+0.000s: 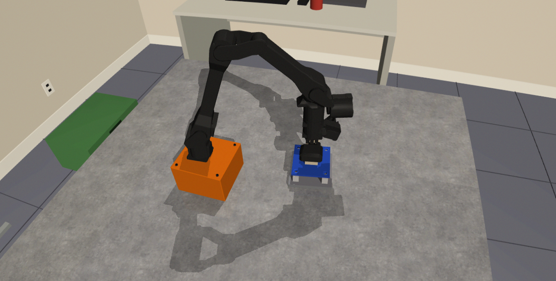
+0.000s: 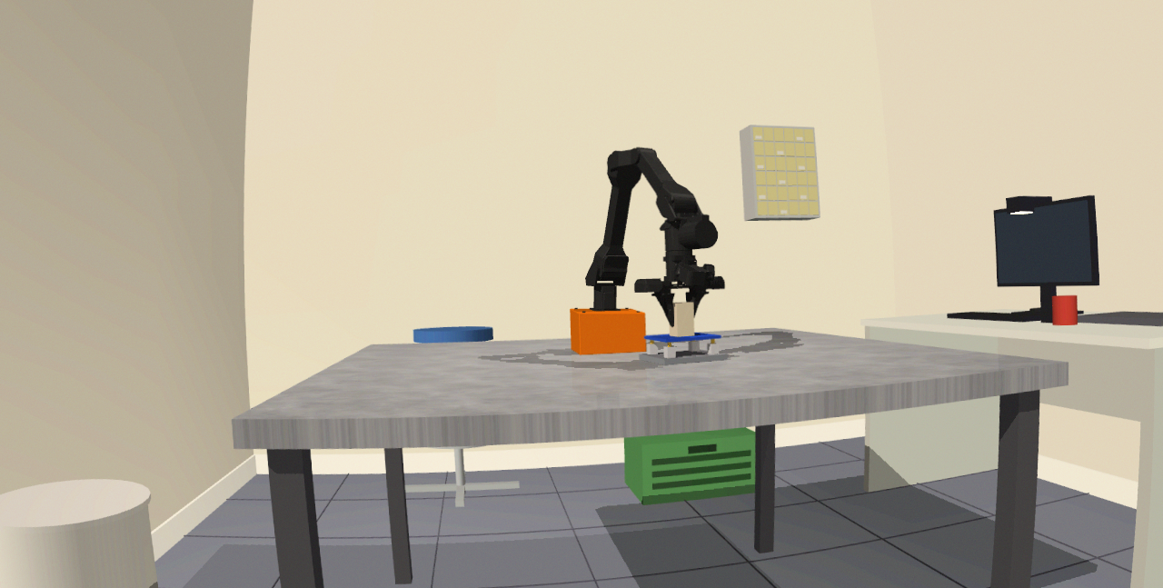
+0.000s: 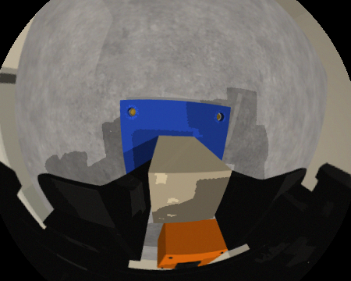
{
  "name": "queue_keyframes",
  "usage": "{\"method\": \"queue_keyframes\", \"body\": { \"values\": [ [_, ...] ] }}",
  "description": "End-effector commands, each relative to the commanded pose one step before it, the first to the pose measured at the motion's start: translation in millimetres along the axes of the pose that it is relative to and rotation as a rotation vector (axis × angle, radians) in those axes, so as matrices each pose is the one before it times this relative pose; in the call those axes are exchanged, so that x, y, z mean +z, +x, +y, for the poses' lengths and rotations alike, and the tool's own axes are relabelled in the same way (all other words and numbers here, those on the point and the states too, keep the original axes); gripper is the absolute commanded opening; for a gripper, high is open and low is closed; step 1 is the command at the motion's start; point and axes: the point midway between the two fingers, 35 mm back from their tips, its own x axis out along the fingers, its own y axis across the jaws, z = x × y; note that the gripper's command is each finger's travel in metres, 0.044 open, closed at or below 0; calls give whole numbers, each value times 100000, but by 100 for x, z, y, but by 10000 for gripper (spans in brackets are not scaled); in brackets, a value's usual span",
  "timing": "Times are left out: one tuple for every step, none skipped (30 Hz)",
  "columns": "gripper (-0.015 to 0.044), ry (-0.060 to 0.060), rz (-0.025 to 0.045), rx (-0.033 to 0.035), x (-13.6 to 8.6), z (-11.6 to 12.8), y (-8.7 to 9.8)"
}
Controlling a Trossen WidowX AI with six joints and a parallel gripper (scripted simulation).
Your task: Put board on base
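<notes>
1. The flat blue board (image 1: 307, 173) (image 2: 662, 338) (image 3: 156, 122) sits level, handle up, just above the posts (image 1: 296, 178) (image 2: 669, 352) of the grey four-post base (image 1: 311, 182) (image 2: 690, 358), presumably so all four corners can drop together.
2. In the wrist view, gold shows in the holes at the board's 11 and 1 o'clock corners, which suggests good alignment; whether all pins have entered, I cannot tell.
3. The black pincer (image 1: 311, 154) (image 2: 683, 321) (image 3: 178, 162) is partly open, closed firmly on the square beige handle (image 1: 311, 163) (image 2: 683, 317) (image 3: 189, 191) from both sides, likely to resist tilting.
4. It points straight down, which suits lowering squarely before release.
5. On the table (image 1: 388, 201) (image 2: 488, 397) (image 3: 175, 47), the orange box-shaped mount (image 1: 229, 162) (image 2: 608, 332) (image 3: 193, 236) stands at the board's 9 o'clock in the top view, anchoring the arm within reach.
</notes>
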Motion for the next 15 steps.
{"method": "queue_keyframes", "body": {
  "values": [
    [0, 317, -26, 2, 5, 4, 225],
    [0, 29, 0, 0, -1, 0, 47],
    [26, -354, 22, -1, 3, -3, -162],
    [53, 0, 0, 0, 0, 0, 0],
    [79, 0, 0, 0, 0, 0, 0],
    [105, 0, 0, 0, 0, 0, 0],
    [131, 0, 0, 0, 0, 0, 0],
    [157, 0, 0, 0, 0, 0, 0],
    [184, 0, 0, 0, 0, 0, 0],
    [210, 0, 0, 0, 0, 0, 0],
    [236, 0, 0, 0, 0, 0, 0],
    [263, 0, 0, 0, 0, 0, 0],
    [289, 0, 0, 0, 0, 0, 0],
    [315, 0, 0, 0, 0, 0, 0],
    [341, 0, 0, 0, 0, 0, 0]
  ]
}}
